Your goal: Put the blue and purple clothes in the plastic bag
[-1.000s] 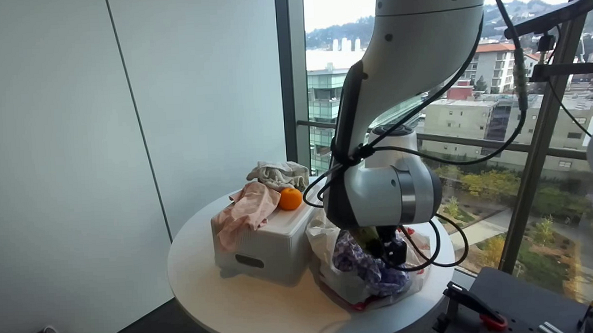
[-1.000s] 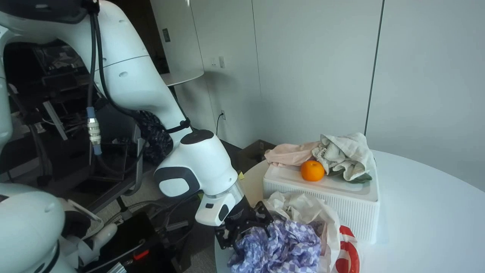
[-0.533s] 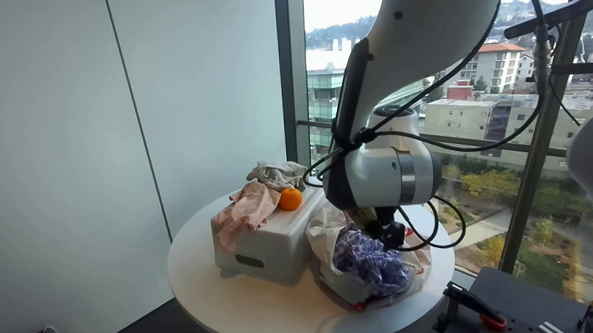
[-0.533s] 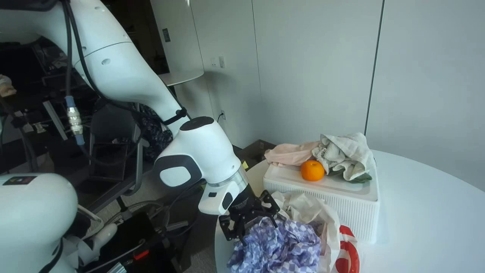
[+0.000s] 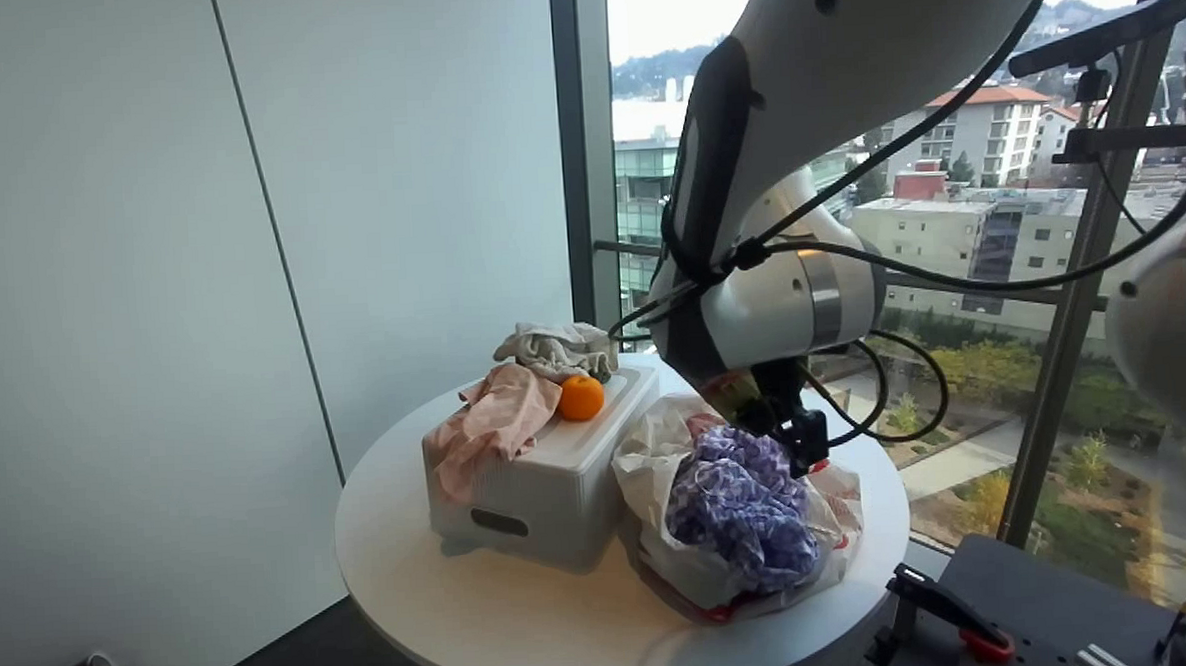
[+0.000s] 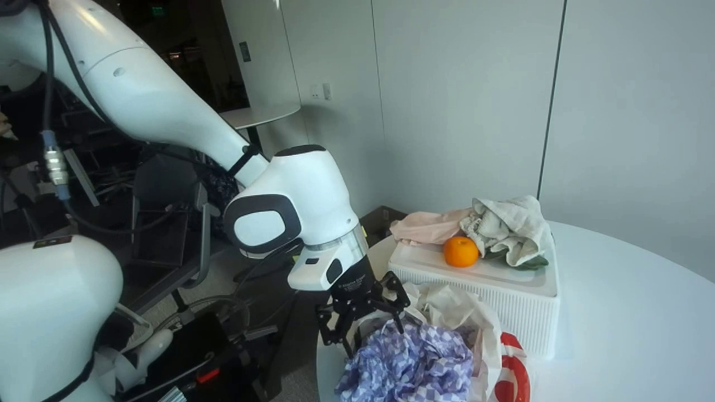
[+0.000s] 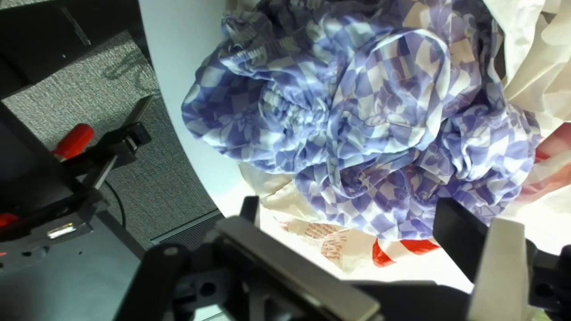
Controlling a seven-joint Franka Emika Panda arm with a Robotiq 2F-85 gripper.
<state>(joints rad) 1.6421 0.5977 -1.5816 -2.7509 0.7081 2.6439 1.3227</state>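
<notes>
One risk: spillage of blue-purple checked garment toward 9 o'clock in wrist view, from overhang past plastic bag; wide-spread, empty claw.

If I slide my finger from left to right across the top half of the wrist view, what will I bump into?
First a red handle, then the white tabletop, then the blue-and-purple checked cloth, and last, at the right edge, the plastic bag.

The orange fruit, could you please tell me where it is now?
In an exterior view, the orange fruit sits on top of the white box, right of the pink cloth.
</notes>
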